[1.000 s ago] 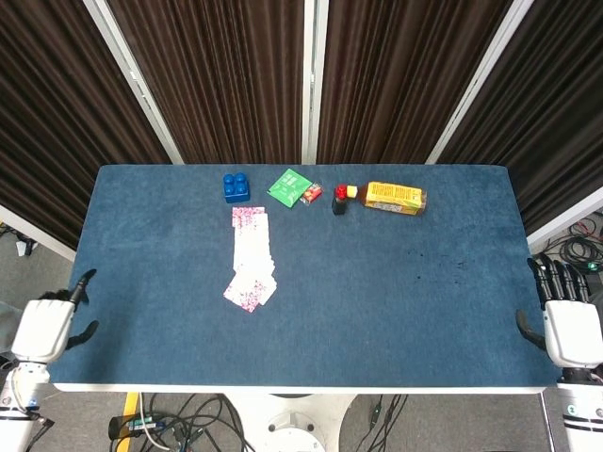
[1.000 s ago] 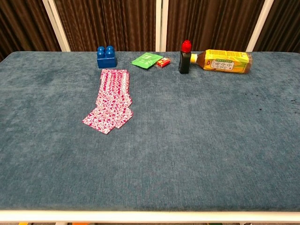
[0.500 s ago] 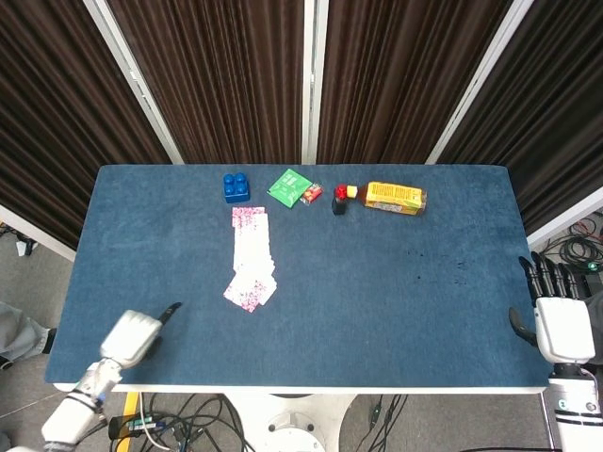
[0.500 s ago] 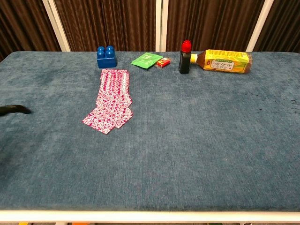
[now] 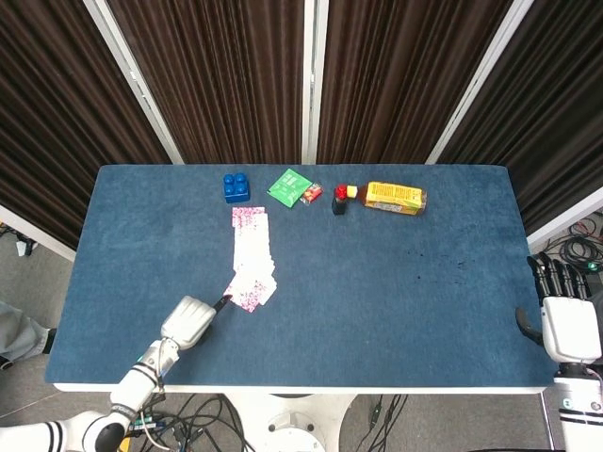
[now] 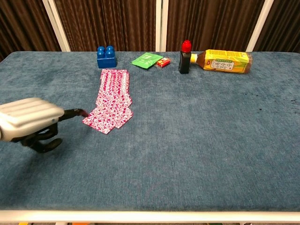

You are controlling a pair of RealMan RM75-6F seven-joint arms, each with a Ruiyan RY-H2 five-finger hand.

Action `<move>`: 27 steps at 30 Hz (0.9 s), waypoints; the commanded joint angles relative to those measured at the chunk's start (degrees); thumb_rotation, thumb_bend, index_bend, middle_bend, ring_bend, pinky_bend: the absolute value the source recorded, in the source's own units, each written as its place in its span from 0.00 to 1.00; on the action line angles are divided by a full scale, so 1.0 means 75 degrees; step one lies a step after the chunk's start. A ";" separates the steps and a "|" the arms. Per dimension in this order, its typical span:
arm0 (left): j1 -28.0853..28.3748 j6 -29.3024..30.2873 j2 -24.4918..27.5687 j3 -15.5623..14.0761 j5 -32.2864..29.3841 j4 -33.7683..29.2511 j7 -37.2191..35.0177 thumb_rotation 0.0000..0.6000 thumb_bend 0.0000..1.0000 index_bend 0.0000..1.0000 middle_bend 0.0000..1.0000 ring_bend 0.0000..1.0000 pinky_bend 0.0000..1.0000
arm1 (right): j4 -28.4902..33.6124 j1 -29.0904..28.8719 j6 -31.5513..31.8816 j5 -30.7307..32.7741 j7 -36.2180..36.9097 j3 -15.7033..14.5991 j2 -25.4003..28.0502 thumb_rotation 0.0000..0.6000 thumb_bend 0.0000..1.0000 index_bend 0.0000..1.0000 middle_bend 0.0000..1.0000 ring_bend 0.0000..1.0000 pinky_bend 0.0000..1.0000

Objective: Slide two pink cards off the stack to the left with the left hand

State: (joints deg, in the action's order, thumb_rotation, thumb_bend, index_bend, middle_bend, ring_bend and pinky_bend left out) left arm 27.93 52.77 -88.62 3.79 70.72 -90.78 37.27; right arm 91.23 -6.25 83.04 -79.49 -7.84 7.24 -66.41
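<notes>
The pink patterned cards (image 5: pixel 251 268) lie fanned in a line on the blue table (image 5: pixel 396 311), with the near end spread wider (image 6: pixel 111 101). My left hand (image 5: pixel 188 322) hovers low over the table just front-left of them, holding nothing. One dark fingertip (image 6: pixel 80 112) stretches out to the near-left corner of the cards; whether it touches them I cannot tell. In the chest view the left hand (image 6: pixel 29 121) fills the left edge. My right hand (image 5: pixel 570 325) stays at the table's right edge with its fingers straight and apart, empty.
Along the far edge stand a blue block (image 5: pixel 236 186), a green packet (image 5: pixel 290 185), a small red item (image 5: pixel 312 194), a dark red-capped bottle (image 5: pixel 340 199) and a yellow bottle (image 5: pixel 396 198) lying on its side.
My left hand has moved right and down from over the table's left side, near the front edge, to the near end of the cards. The cards and right hand have not moved.
</notes>
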 commanded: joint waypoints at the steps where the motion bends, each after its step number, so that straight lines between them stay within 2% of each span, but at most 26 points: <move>1: 0.0128 0.0053 -0.0173 0.0057 -0.0049 0.0123 0.0045 1.00 0.50 0.09 0.91 0.90 0.88 | -0.0035 -0.0018 -0.0057 0.0055 0.0048 0.0016 -0.0011 1.00 0.30 0.00 0.00 0.00 0.00; 15: 0.0744 -0.0219 -0.0833 0.0062 -0.0264 0.1052 -0.0110 1.00 0.50 0.09 0.91 0.90 0.88 | -0.0028 -0.0065 -0.0184 0.0242 0.0092 0.0078 0.0058 1.00 0.30 0.00 0.00 0.00 0.00; 27: 0.1010 -0.0350 -0.0748 -0.0111 -0.1182 0.0993 0.0526 1.00 0.51 0.10 0.91 0.90 0.88 | -0.0156 -0.0070 -0.0198 0.0263 0.0230 0.0078 0.0035 1.00 0.30 0.00 0.00 0.00 0.00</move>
State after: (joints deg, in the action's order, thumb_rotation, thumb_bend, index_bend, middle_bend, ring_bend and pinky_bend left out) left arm 35.30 49.87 -94.49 3.13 62.52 -82.92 40.61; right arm 90.08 -6.78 81.57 -77.52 -6.13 7.84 -66.15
